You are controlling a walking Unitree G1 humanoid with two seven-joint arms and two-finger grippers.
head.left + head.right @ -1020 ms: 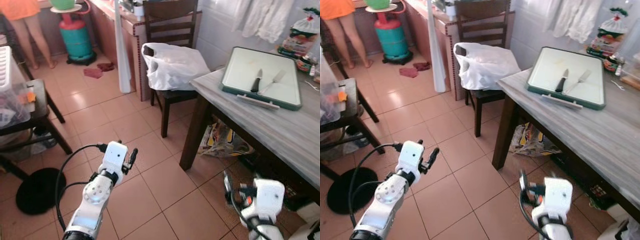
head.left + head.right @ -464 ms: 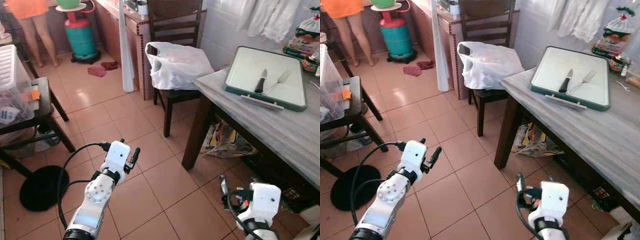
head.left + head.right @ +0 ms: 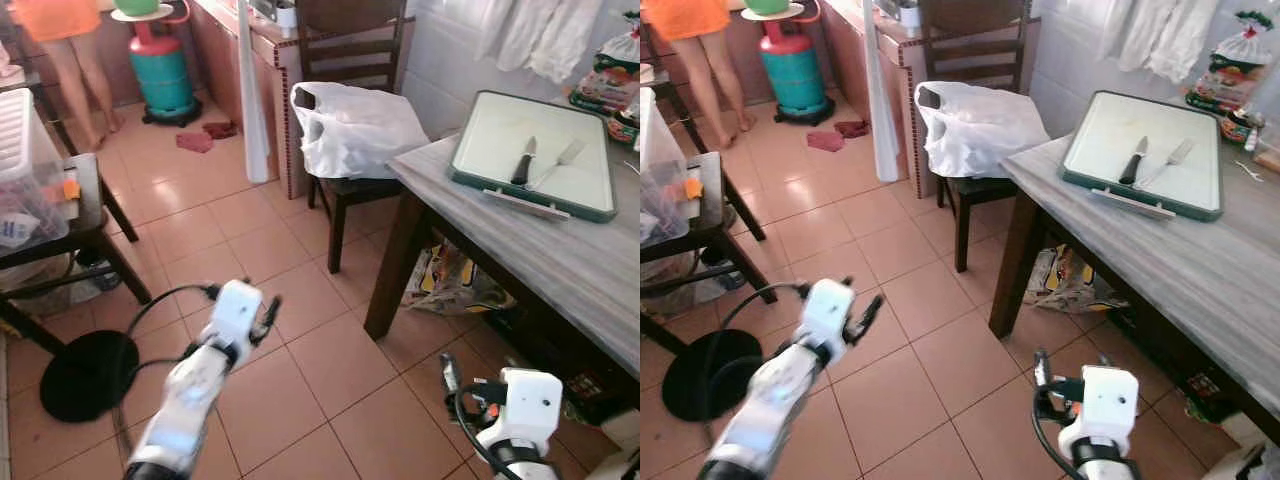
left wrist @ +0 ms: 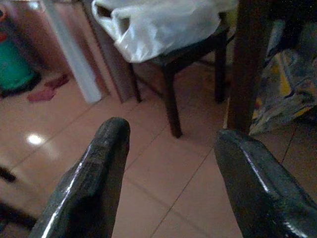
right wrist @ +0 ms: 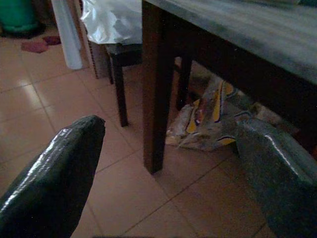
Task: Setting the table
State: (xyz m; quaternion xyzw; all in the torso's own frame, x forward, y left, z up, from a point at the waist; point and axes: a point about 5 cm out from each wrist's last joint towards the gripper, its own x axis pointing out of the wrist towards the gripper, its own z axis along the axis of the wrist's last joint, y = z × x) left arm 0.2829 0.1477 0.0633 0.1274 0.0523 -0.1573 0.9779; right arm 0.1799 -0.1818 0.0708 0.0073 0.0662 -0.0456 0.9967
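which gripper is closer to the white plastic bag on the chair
Left. The left gripper hangs over the floor tiles in front of the white plastic bag; the right gripper is beside the table.

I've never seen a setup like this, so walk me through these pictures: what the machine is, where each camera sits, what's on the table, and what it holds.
This is a two-armed robot. Two pictures come from cameras in its head, looking down past its silver arms. Its left hand and right hand hang over the tiled floor, both open and holding nothing. The other two pictures come from wrist cameras looking out between each hand's two black fingers. On the table lies a tray with a knife and a fork. A white bag sits on a chair.
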